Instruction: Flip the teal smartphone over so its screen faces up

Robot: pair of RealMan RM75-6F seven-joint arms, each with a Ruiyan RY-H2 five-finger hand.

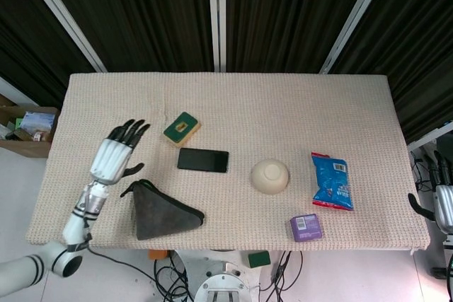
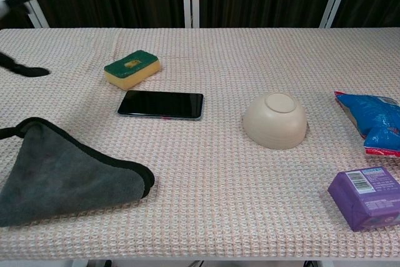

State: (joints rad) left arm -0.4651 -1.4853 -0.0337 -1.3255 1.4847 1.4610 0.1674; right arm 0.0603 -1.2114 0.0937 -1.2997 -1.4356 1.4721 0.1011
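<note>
Left hand (image 1: 117, 152): over the left edge of the table (image 1: 283, 104), fingers spread and straight, holding nothing; only dark fingertips visible at the left border of the chest view.
Grey cloth (image 2: 59, 173): folded into a rough triangle near the front left corner, dark piping along its rim; just in front of the left hand in the head view.
Sponge (image 2: 132, 69): green top, yellow body, lying flat toward the back left, just behind the phone and apart from it.
Teal smartphone (image 2: 161, 104): flat on the table left of centre, long side running left to right, glossy black screen facing up, thin pale edge showing along the front; touched by nothing, well apart from the left hand.
Bowl (image 2: 275, 120): cream, upside down, base ring on top, near the middle of the table, right of the phone.
Purple box (image 2: 370, 196): near the front right corner, barcode label on top.
Blue snack bag (image 1: 332, 180): lying flat toward the right edge, just behind the purple box.
Right hand (image 1: 444, 201): off the right edge of the table, only partly in the head view; fingers cut off by the border, so open or closed cannot be told.
</note>
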